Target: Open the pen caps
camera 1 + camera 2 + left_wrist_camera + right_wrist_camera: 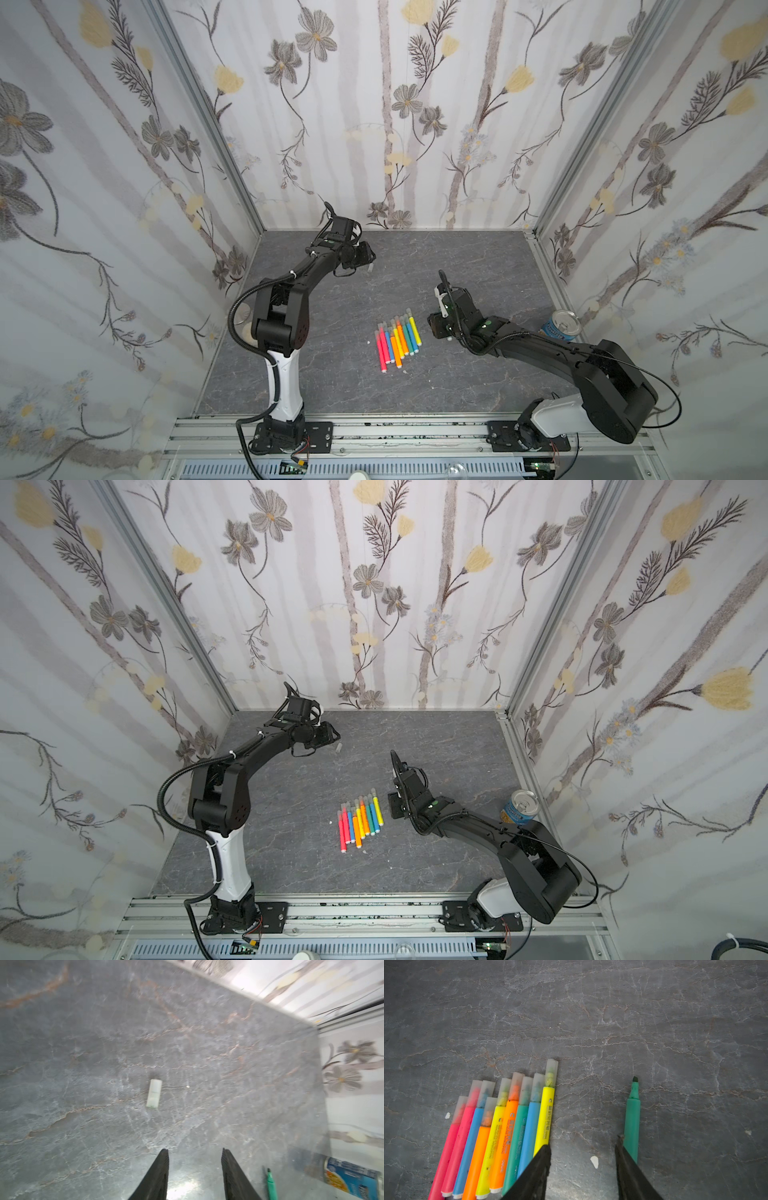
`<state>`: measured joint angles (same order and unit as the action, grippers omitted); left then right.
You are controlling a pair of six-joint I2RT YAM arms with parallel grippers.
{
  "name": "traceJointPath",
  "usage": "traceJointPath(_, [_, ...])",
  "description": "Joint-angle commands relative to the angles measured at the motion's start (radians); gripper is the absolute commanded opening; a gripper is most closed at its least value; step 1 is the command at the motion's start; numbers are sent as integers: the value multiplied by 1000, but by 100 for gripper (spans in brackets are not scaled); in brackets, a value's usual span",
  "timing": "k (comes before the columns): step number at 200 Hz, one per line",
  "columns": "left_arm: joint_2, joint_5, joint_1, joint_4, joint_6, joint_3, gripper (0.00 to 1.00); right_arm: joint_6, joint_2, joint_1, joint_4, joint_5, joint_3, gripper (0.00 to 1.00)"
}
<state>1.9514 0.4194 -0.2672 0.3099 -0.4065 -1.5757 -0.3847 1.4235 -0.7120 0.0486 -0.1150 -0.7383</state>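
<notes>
9 pens [399,343] lie side by side in a tight row at the middle of the grey table [457,257], each with its translucent cap on. In the right wrist view those caps [517,1086] all point away from the camera. 1 more, a green pen [632,1118], lies uncapped and apart from the row, its dark tip bare.

The right gripper [583,1145] hovers low between the row and the green pen, jaws parted with nothing between them. The green pen seems to touch the outer side of 1 finger [627,1167], though the finger hides the contact.

The left gripper [194,1150] is toward the far side of the table, jaws apart and empty. 1 loose cap [154,1093] lies flat on the table ahead of it, well apart from the pens. In both top views a blue can [562,326] stands near the wall on the right.
</notes>
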Motion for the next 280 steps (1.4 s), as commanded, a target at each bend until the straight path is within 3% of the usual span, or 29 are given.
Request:
traceJointPath(1, [-126, 73, 2, -215, -64, 83, 42, -13, 7, -6, 3, -23, -7, 51])
traceJointPath(15, [-237, 76, 2, -344, -105, 190, 51, -19, 14, -12, 5, -22, -7, 50])
traceJointPath(27, [-318, 90, 2, -460, -135, 286, 76, -20, 24, -16, 6, -20, -7, 50])
traceJointPath(34, [-353, 98, 2, -527, -152, 348, 97, -23, 30, -22, 5, -19, -36, 50])
traceJointPath(37, [-365, 103, 2, -554, -157, 370, 100, -23, 33, -23, 6, -19, -40, 50])
traceJointPath(83, [-385, 194, 2, -782, -244, 558, 100, -25, 98, -55, 36, -31, -93, 47])
traceJointPath(106, [-407, 189, 2, -840, -261, 629, 100, -30, 127, -71, 52, -41, -113, 47])
traceJointPath(203, [-499, 36, 2, -677, -115, 676, 100, -49, 244, -101, 54, -48, -161, 44])
traceJointPath(280, [-480, 25, 2, -662, -103, 682, 95, -60, 317, -136, 57, -39, -187, 40])
